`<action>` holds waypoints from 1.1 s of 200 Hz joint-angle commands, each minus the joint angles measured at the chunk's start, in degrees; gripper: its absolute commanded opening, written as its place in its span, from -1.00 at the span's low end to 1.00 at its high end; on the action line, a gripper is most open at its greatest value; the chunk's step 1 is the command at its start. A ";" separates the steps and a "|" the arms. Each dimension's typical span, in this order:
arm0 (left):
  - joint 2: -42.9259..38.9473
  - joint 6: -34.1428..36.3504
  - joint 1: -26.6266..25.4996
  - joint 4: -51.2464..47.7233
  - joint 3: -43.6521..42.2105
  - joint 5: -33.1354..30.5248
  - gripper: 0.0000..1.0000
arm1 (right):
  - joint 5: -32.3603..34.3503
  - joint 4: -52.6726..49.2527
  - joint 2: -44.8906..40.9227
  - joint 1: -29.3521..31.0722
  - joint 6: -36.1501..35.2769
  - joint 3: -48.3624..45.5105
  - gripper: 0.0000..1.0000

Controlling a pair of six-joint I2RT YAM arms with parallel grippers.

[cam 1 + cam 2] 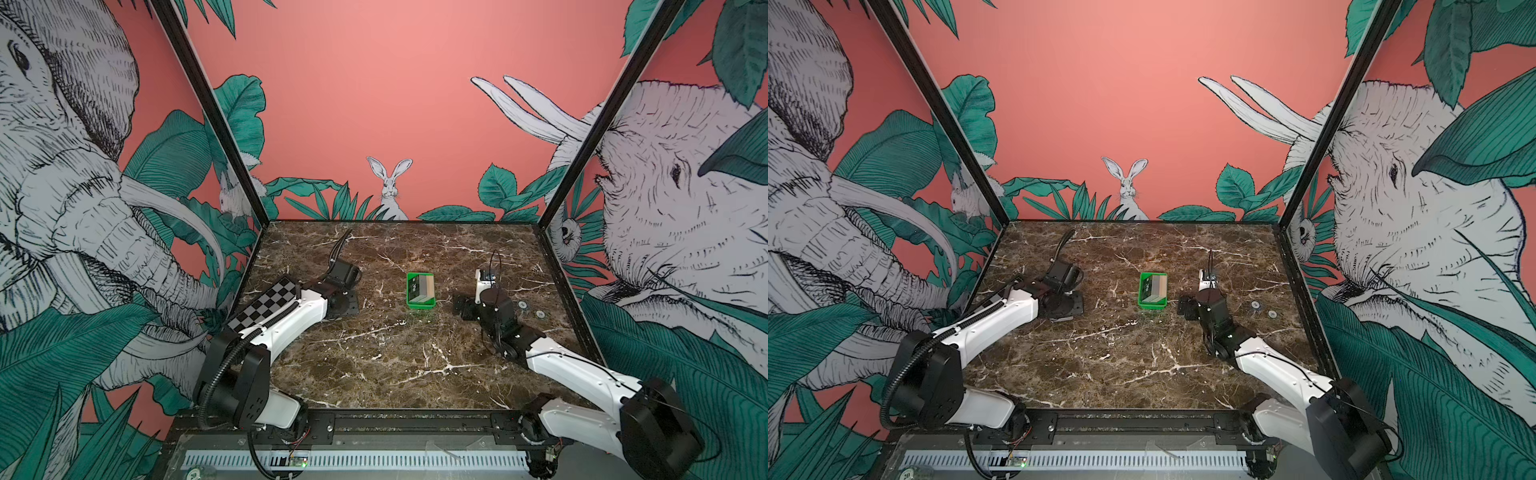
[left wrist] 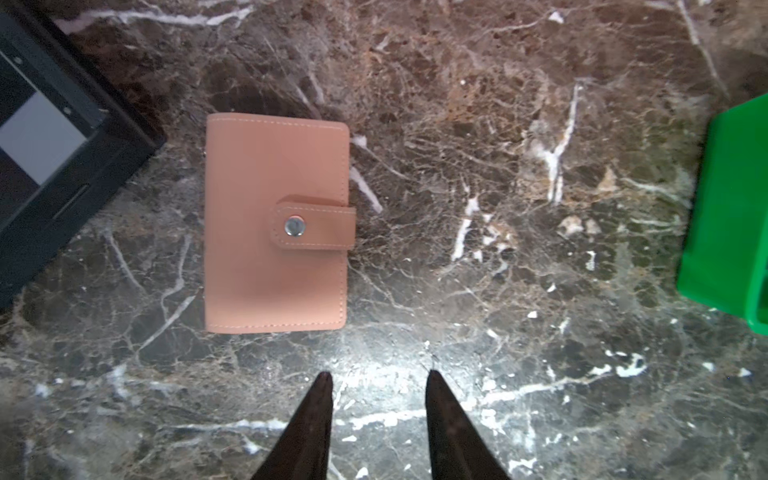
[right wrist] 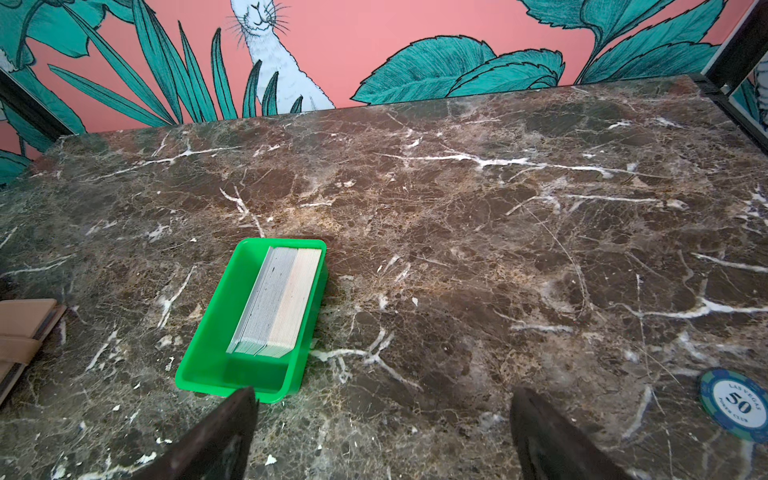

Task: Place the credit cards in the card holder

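Right, from my console the brown marble table point(image 1: 395, 365) fills the cell floor in both top views. Near its middle sits the green tray point(image 1: 420, 306). The credit cards point(image 3: 278, 303) stand on edge inside it as one packed stack against one long wall, with grey edges on one half and pale tan edges on the other.

The card holder point(image 2: 274, 224) lies flat on the marble to the tray's left, apart from it. It is closed, salmon-tan with stitched edges, and its short strap is snapped down by a silver button.

My left gripper point(image 2: 379, 373) hangs over bare marble near the holder's short edge. Its fingers point(image 2: 320, 415) are partly apart, with nothing between them. My right gripper point(image 3: 382, 391) is spread wide and empty. One fingertip lines up with the tray's near rim in the right wrist view, but it does not touch.

Only the wrist views give me the holder: the left wrist view shows it whole, the right wrist view just a corner. In both top views the left arm's wrist covers that spot. The right wrist view also lets me read "50" on a blue poker chip point(image 3: 733, 401); a top view shows it only as a small disc.
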 commanded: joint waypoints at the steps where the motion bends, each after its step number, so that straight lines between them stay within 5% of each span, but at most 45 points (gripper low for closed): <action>1: 0.89 4.44 2.16 0.49 -0.64 0.38 -0.19 | -0.04 2.21 0.39 0.49 -0.48 0.96 0.86; 69: 7.78 10.10 6.11 1.26 2.97 -2.14 0.00 | -0.08 2.37 1.15 0.49 -0.60 1.05 0.86; 123: 12.86 12.87 11.86 3.63 4.97 2.77 0.66 | -0.08 2.45 1.93 0.49 -0.49 1.27 0.87; 165: 18.68 19.66 12.53 0.99 10.01 5.86 0.97 | 0.01 2.44 2.22 0.49 -0.51 1.39 0.87; 192: 20.68 21.24 12.64 1.70 10.28 8.43 0.97 | 0.01 2.27 2.41 0.45 -0.46 1.54 0.87; 220: 21.71 20.78 12.64 2.39 9.43 10.76 0.74 | -0.17 2.36 2.76 0.49 -0.33 1.58 0.87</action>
